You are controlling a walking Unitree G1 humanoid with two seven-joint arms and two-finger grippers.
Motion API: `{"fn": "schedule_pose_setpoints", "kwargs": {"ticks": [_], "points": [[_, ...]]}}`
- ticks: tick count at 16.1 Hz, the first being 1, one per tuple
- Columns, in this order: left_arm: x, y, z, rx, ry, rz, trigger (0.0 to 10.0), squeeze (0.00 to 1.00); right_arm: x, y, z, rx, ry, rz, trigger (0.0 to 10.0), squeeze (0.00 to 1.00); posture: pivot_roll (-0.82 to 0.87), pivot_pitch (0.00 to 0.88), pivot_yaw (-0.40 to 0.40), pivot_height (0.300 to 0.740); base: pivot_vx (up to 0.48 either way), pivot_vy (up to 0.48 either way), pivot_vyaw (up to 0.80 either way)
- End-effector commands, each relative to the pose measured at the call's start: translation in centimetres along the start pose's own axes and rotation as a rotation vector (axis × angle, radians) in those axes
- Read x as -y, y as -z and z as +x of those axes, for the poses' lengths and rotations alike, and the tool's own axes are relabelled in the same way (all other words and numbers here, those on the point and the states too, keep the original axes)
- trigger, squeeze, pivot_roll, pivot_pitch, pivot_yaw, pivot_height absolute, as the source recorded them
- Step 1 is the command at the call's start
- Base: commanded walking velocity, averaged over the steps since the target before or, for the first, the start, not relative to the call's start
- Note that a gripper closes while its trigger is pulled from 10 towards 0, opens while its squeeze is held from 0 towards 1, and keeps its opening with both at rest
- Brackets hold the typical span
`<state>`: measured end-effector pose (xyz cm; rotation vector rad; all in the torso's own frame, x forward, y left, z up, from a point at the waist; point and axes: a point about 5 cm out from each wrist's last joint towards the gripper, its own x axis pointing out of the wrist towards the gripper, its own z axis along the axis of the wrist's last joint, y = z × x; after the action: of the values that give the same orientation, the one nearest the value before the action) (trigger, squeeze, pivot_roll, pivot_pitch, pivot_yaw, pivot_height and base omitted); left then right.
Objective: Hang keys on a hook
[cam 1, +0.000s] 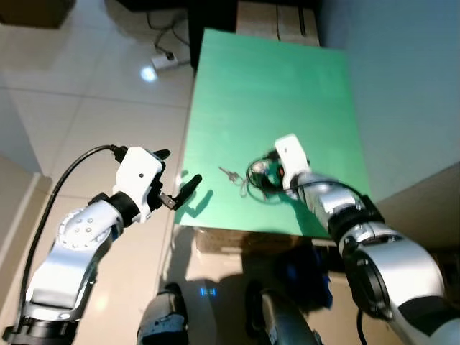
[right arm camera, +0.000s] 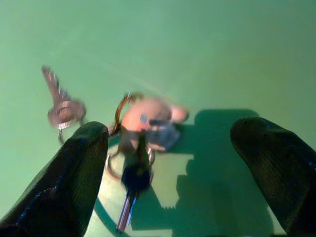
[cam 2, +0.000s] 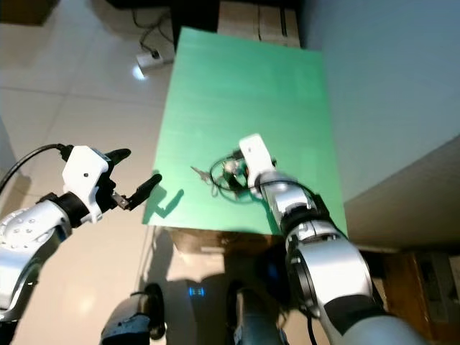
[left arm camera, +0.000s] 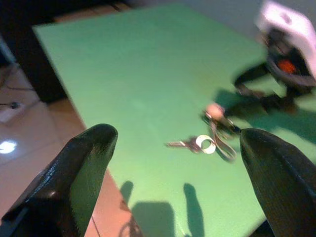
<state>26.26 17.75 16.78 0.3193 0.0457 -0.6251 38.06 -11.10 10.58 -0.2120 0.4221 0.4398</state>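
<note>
A bunch of keys [cam 1: 241,180] lies near the front edge of the green table [cam 1: 273,86]; a silver key [right arm camera: 61,106] splays out from a ring that holds a pinkish fob [right arm camera: 145,116] and a dark-headed key. My right gripper [right arm camera: 168,163] is open just above the bunch, one finger on each side, nothing held. My left gripper [cam 1: 176,172] is open beside the table's front left edge, pointing toward the keys [left arm camera: 207,143] from about a hand's length away.
A grey wall runs along the table's right side. Cardboard boxes [cam 1: 277,21] stand beyond the far end. A white power strip [cam 1: 164,62] with cables lies on the tiled floor to the left. My legs [cam 1: 165,320] stand below the front edge.
</note>
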Motion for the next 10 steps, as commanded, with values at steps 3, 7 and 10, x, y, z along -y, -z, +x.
{"fn": "schedule_pose_setpoints", "kwargs": {"ticks": [3,7,10], "points": [[1.6,0.7,-0.9,-0.064,0.127,-0.015,10.0,0.0,0.0,0.3,0.0,-0.012,-0.013,0.029,10.0,1.0,0.11,0.372,-0.086,0.74,0.0,0.0,0.0],[1.8,0.5,-1.0,-0.08,0.16,-0.006,10.0,0.0,-0.8,0.4,0.1,-0.016,-0.079,0.002,10.0,1.0,0.12,0.392,-0.096,0.74,0.0,0.0,0.0],[1.9,0.5,-1.1,-0.087,0.176,0.0,10.0,0.0,-0.8,0.6,0.2,-0.031,-0.028,-0.059,10.0,0.0,0.11,0.394,-0.099,0.74,0.0,0.0,0.0]]}}
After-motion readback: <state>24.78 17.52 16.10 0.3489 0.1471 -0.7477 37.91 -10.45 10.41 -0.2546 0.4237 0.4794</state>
